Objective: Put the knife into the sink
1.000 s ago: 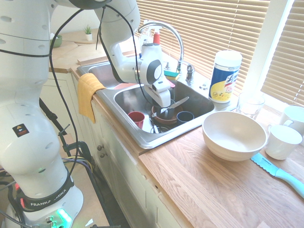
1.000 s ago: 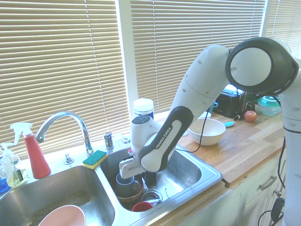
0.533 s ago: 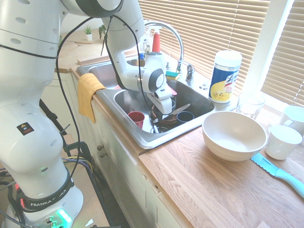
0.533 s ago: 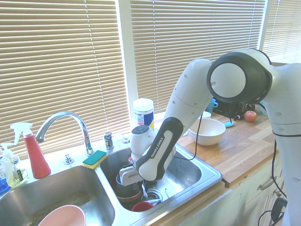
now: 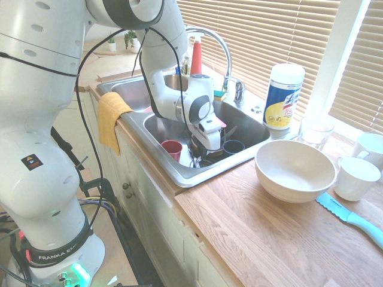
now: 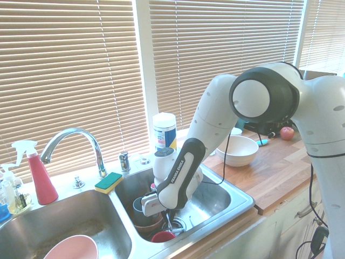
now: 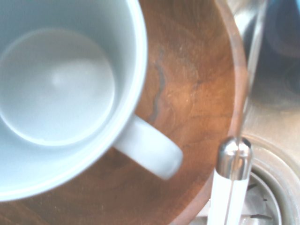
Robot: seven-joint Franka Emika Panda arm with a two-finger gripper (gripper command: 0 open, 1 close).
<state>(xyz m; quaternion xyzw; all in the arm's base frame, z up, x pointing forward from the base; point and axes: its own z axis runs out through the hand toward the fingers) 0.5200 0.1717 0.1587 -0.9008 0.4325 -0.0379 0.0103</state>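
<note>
The claw (image 5: 202, 154), clenched on the knife (image 7: 231, 187), has sunk into the sink (image 5: 179, 173) over the wooden bowl (image 7: 197, 93); releasing comes next.

Steel-grey sink (image 5: 179, 170), wood-grain tabletop (image 5: 269, 233). White mug (image 7: 61, 93) in brown wooden bowl (image 7: 197, 103). Knife (image 7: 232, 187) whitish handle, silver collar. Red cup (image 5: 172, 149), yellow cloth (image 5: 111, 119), turquoise knife (image 5: 353, 218), cream bowl (image 5: 294, 170).
</note>
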